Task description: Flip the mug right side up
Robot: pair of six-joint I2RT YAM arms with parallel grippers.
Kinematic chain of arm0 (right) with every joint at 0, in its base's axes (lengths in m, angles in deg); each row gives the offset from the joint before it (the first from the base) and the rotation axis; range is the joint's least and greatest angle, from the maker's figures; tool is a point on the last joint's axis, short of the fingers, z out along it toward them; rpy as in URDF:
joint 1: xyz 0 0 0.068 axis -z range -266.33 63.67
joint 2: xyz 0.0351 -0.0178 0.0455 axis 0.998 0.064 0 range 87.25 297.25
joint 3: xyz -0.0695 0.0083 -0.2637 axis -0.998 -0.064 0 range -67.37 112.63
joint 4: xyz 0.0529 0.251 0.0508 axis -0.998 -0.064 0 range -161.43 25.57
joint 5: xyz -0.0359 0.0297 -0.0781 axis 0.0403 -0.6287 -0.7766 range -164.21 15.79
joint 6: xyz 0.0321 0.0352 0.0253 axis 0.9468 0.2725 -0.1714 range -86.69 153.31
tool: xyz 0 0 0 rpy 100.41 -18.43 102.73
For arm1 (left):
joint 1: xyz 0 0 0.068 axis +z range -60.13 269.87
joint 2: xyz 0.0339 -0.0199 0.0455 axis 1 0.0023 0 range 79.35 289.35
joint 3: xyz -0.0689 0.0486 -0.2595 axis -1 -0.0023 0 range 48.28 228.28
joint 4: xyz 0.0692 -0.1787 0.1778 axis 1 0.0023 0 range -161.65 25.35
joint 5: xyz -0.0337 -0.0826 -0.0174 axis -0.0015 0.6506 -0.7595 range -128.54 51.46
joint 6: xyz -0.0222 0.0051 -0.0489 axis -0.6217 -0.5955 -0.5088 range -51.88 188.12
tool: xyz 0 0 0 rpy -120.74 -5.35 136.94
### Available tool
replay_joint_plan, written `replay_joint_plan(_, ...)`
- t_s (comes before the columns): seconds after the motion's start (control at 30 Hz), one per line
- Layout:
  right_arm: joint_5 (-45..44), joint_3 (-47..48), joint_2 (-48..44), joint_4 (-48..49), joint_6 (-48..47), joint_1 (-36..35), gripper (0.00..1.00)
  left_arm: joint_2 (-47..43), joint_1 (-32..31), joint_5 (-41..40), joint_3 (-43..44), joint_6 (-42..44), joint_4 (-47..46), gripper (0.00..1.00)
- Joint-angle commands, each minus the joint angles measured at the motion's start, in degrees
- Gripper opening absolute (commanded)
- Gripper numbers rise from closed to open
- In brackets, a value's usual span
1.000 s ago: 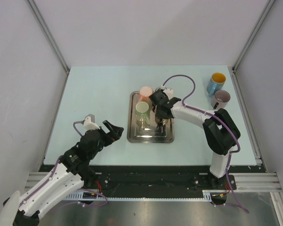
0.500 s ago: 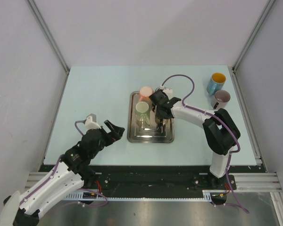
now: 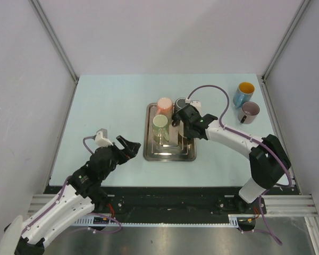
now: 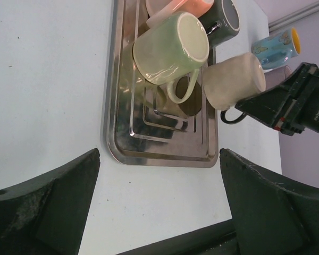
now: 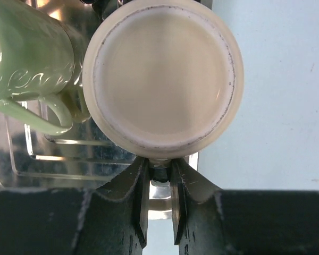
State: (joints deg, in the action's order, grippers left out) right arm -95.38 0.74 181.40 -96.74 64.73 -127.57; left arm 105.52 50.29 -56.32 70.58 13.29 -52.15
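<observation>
Now, from above, my left gripper (image 3: 128, 147) sits open-jawed just left of the tray (image 3: 149, 153), while the right gripper (image 3: 187, 128) hangs over its right side. Left wrist: the cream mug (image 4: 234, 81) tilts above the tray's right rim. Right wrist: fingers (image 5: 126, 204) pinch its handle, base facing me.

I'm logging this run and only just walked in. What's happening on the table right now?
The right gripper is shut on the handle of a cream mug and holds it tilted over the metal tray, apparently lifted clear, with its base facing the wrist camera. It is not yet upright. A green mug, a pink mug and a dark mug sit on the tray. The left gripper waits open beside the tray.
</observation>
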Motion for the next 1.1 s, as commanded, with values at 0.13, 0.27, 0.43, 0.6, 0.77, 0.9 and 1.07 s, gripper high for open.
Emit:
replay_joint_plan(0.13,1.56,-3.51,-8.36,4.53,-1.45,-0.16,0.0,1.42,0.37,3.1,-0.77,1.74,-6.05,0.97)
replay_joint_plan(0.27,3.94,-5.01,-11.34,6.03,-1.27,0.1,0.0,2.91,0.37,6.08,-0.68,1.74,-7.64,0.97)
replay_joint_plan(0.43,10.6,-8.69,-18.72,9.89,0.13,1.5,0.0,3.45,0.28,9.43,-0.68,2.18,-10.62,0.97)
replay_joint_plan(0.6,22.2,-16.32,-29.96,18.32,4.16,5.19,0.0,2.57,0.28,16.26,-2.87,1.83,-18.08,0.97)
replay_joint_plan(0.77,38.46,-24.42,-37.36,35.44,10.23,8.62,0.0,2.83,-0.77,25.07,-7.97,-0.89,-35.92,0.96)
replay_joint_plan(0.9,46.38,-29.88,-40.71,49.34,16.47,9.42,0.0,5.72,-4.98,25.69,-7.81,-1.07,-44.45,0.96)
replay_joint_plan(1.07,50.35,-33.92,-41.41,62.54,23.06,8.28,0.0,13.7,-11.4,24.9,-4.47,0.25,-51.48,0.97)
